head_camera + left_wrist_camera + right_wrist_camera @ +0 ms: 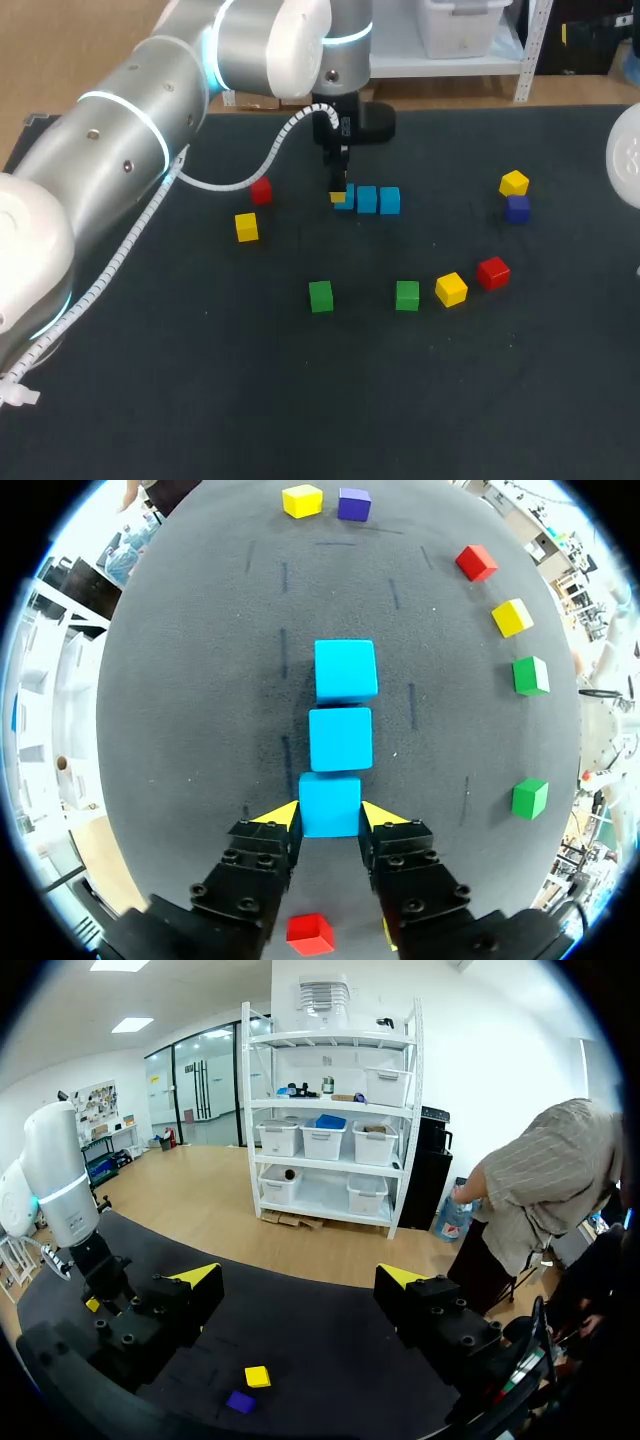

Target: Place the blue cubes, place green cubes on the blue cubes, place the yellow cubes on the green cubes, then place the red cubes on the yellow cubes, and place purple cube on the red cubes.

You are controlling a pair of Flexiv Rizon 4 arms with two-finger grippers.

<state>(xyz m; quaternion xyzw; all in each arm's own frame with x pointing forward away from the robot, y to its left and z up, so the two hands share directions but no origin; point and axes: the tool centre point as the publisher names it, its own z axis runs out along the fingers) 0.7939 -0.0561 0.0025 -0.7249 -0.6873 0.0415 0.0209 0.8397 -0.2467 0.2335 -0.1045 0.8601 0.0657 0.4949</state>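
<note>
Three blue cubes lie in a row on the dark table: the end one (330,805), the middle one (340,738) and the outer one (346,670). My left gripper (330,816) is shut on the end blue cube (345,197), a yellow tip touching each side. Two green cubes (320,296) (407,295) lie nearer the front. Yellow cubes (246,227) (451,289) (514,183), red cubes (261,190) (493,272) and a purple cube (517,208) are scattered around. My right gripper (300,1278) is open and holds nothing, high above the table's right side.
The purple cube (240,1401) and a yellow cube (257,1376) sit side by side below my right gripper. The right arm (625,165) shows only at the right edge of the head view. Bare table lies along the front.
</note>
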